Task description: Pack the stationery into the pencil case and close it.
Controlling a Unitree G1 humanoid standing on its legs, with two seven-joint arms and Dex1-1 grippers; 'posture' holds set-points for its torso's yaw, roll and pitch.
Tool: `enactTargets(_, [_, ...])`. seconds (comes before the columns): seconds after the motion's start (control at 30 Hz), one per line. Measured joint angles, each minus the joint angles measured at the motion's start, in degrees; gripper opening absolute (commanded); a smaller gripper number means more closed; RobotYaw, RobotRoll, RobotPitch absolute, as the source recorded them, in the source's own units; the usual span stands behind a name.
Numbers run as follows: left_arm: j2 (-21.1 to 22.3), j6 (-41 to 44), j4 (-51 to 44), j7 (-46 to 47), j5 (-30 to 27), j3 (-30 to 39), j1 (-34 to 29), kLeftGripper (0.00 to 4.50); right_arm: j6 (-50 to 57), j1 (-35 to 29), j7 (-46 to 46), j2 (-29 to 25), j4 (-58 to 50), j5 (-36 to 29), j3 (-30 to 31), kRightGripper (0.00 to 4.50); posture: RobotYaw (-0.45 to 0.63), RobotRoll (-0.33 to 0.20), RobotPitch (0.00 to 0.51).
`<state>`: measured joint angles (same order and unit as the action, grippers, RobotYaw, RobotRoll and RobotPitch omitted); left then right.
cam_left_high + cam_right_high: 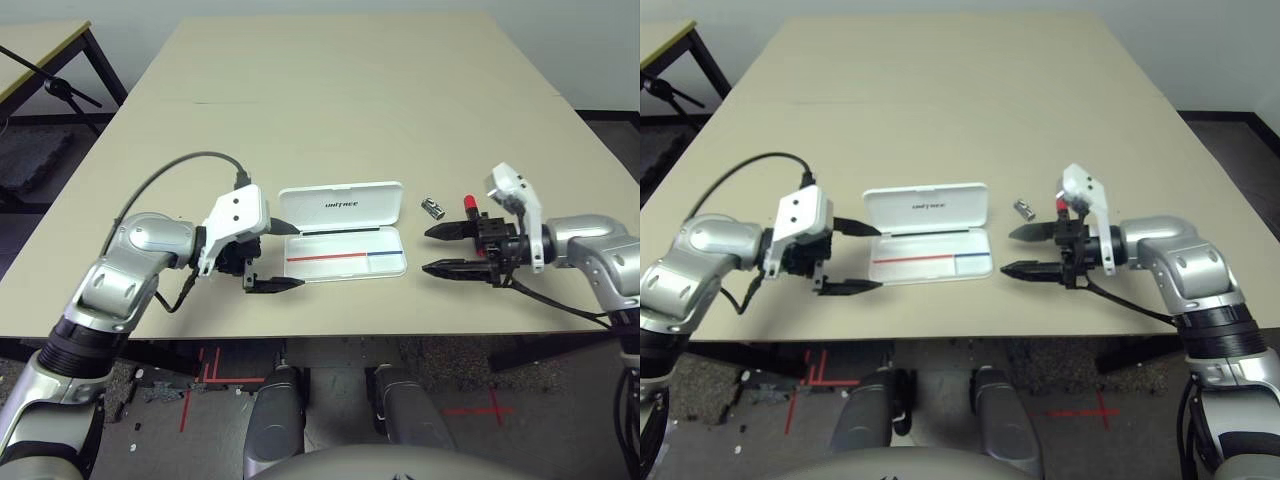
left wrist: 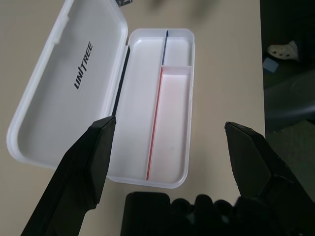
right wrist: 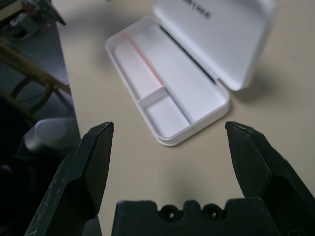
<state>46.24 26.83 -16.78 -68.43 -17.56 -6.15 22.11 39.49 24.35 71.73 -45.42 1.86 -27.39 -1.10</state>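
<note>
Counter: (image 1: pixel 330 110) pale top, everything's sitting on it
Pencil case: (image 1: pixel 345 255) lying wide open, empty, right between the two tools, lid raised on the side away from the robot
Left tool: (image 1: pixel 288 257) spread wide, nothing in it, fingers right by the case's left end
Right tool: (image 1: pixel 430 250) also wide open and holding nothing, just off the case's right end
Red marker: (image 1: pixel 470 202) partly hidden under the right tool
Metal piece: (image 1: pixel 433 208) just beyond the right tool's fingertips

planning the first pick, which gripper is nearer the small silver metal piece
Right. The right gripper is open just on the near side of the metal piece; the left gripper is across the open case.
</note>
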Motion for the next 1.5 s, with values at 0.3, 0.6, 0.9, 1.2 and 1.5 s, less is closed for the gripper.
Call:
enactTargets(0.3, [-0.4, 0.51, -0.4, 1.16, -0.39, -1.23, -0.14, 4.47, 15.69, 9.83, -29.42, 6.24, 3.39, 1.16, -10.31, 4.5, -0.11, 0.0, 0.133])
enactTargets(0.6, [-1.19, -0.09, 0.05, 1.63, -0.07, -2.8, 0.21, 4.47, 28.29, 11.31, -42.04, 6.07, 5.4, 4.29, -10.96, 4.5, -0.13, 0.0, 0.133])
enactTargets(0.9, [-1.59, -0.84, 1.63, 1.65, 0.27, -3.88, 1.55, 4.47, 29.18, 9.59, -43.21, 7.03, 6.64, 5.2, -9.25, 4.5, -0.12, 0.0, 0.129])
enactTargets(1.2, [-1.37, -1.02, 1.85, 1.68, 0.96, -3.94, 1.7, 4.47, 23.11, 9.12, -42.76, 10.34, 12.75, 7.1, -6.24, 4.5, -0.1, 0.0, 0.123])
enactTargets(1.5, [-0.91, -1.02, 1.78, 2.1, 1.14, -3.93, 1.7, 4.5, 20.77, 10.45, -41.79, 9.88, 16.67, 8.51, -5.8, 2.02, -0.09, 0.0, 0.115])
